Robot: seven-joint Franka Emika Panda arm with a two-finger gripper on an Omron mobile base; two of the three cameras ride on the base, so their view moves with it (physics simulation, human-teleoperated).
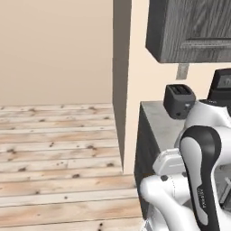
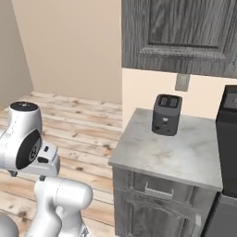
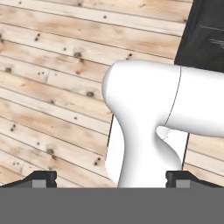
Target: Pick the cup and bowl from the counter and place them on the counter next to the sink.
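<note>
1. We see a short run of the counter (image 2: 185, 152), grey marbled stone over dark grey wood cabinets (image 2: 152, 208), ending at a beige wall.
2. A dark two-slot toaster (image 2: 166, 114) stands upright near the back of that counter, close to the wall; from the left base camera the toaster (image 1: 179, 101) sits at the counter's far end.
3. Above it hangs a dark grey wood wall cabinet (image 2: 180, 32), and a small grey wall outlet (image 2: 182, 82) sits just under the cabinet.
4. A tall black appliance (image 2: 227, 139) stands at the counter's right edge; we cannot tell what it is.
5. Pale knotty wooden floor (image 1: 54, 153) spreads to the left of the cabinets.
6. The arm (image 1: 200, 171) is folded compactly in front of the counter, its white links and dark joints stacked low.
7. In the hand view the gripper (image 3: 111, 179) points down at the floorboards, its two dark fingertips (image 3: 41, 178) spread wide apart with nothing between them.
</note>
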